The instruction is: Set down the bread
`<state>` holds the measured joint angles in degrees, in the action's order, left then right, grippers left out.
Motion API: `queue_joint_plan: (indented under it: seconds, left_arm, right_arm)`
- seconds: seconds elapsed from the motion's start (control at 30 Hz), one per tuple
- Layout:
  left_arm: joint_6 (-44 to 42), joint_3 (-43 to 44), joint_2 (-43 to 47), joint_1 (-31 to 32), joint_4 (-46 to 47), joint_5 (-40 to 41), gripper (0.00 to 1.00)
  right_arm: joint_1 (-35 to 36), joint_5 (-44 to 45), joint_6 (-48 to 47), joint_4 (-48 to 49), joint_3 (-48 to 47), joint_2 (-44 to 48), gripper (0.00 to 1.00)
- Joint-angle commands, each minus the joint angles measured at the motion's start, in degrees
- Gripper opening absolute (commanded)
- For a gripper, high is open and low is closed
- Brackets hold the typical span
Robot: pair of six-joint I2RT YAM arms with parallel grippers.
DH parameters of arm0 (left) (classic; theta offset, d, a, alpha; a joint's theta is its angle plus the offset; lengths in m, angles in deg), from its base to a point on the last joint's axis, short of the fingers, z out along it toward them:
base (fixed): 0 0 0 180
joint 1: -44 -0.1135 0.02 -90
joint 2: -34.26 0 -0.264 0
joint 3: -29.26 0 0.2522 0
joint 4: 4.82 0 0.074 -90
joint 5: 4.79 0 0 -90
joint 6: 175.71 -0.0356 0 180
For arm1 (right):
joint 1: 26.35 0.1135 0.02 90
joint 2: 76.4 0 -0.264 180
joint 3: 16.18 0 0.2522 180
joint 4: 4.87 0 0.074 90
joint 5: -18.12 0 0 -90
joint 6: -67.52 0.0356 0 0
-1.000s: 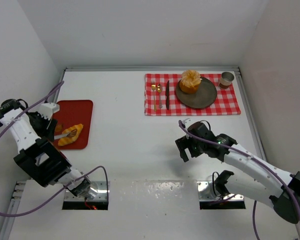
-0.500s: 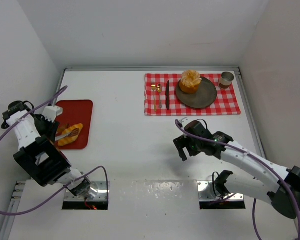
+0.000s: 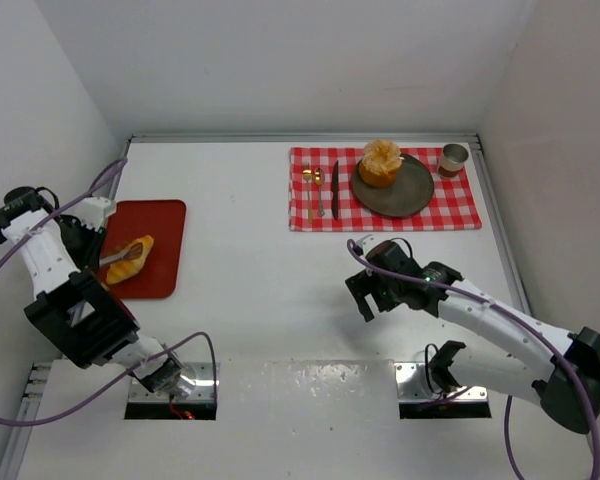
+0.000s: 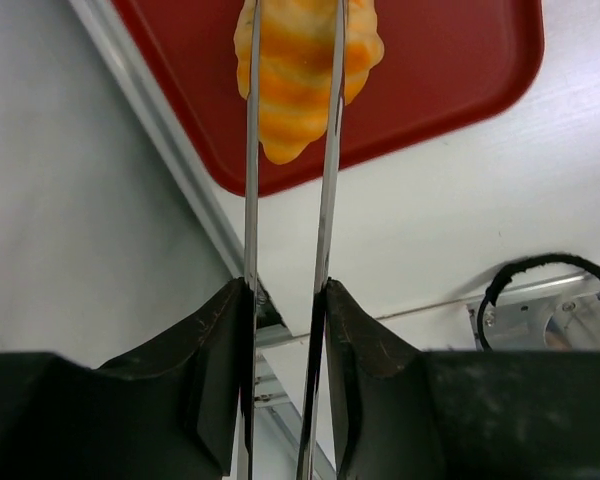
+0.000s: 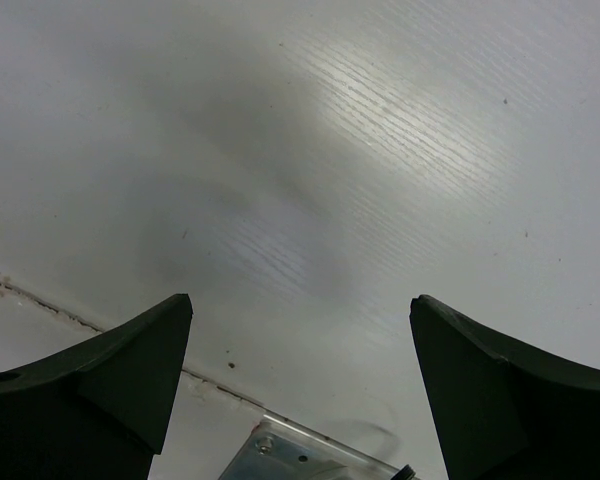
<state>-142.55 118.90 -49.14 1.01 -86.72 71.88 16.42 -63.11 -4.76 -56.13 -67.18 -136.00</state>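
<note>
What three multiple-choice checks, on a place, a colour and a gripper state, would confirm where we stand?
1. The bun sits: A on the tabletop; B on the dark plate; C in a bowl.
2. The tray under the croissant is: A red; B blue; C green.
3. The right gripper is: A shut on the croissant; B shut on a knife; C open, empty.
B: the bun rests on the plate's left part. A: the tray is plainly red. C: jaws wide apart, only table between them.

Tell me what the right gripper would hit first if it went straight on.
Probably just the bare table: the right gripper points down at it, jaws open, with nothing in between.
</note>
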Motion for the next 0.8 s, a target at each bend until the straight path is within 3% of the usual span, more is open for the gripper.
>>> queue_joint_plan:
  seconds: [0.0, 0.1, 0.17, 0.2, 0.3, 0.33, 0.43, 0.57, 0.77]
  left_arm:
    - [2.95, 6.55, 0.34, 2.11, -0.24, -3.47, 0.02]
    - [9.27, 12.00, 0.34, 6.40, 0.89, -5.40, 0.02]
    - [16.21, 16.38, 0.34, 13.07, 3.09, -6.01, 0.02]
    - [18.50, 17.80, 0.34, 15.80, 3.71, -6.01, 0.02]
    - [26.67, 22.90, -0.45, 28.45, 7.30, -6.01, 0.02]
    - [30.26, 23.96, -2.19, 35.01, 8.28, -5.32, 0.02]
    - [34.59, 28.09, -5.89, 44.62, 12.31, -2.16, 0.02]
    - [38.20, 38.95, -15.99, 60.42, 14.53, 2.33, 0.02]
    - [41.37, 55.59, -33.75, 76.08, 18.20, 3.73, 0.02]
  right_arm:
    - [0.13, 0.89, -0.66, 1.99, -2.23, -0.61, 0.89]
    - [0.22, 2.11, 0.65, 2.08, -1.88, -0.96, 0.89]
    - [0.04, 5.97, 3.97, 1.55, -1.62, -0.09, 0.89]
    - [-0.48, 12.25, 4.95, 0.42, -1.27, 0.44, 0.89]
    - [-3.46, 17.57, 10.66, -0.30, 3.11, 5.09, 0.89]
    - [-4.17, 17.42, 11.37, -0.12, 4.96, 6.32, 0.89]
    - [-10.30, 15.40, 12.26, 0.67, 8.66, 12.91, 0.91]
    - [-15.95, 17.14, 12.61, -3.01, 11.04, 18.88, 0.91]
    - [-21.93, 16.10, 8.48, -7.06, 9.03, 22.33, 0.91]
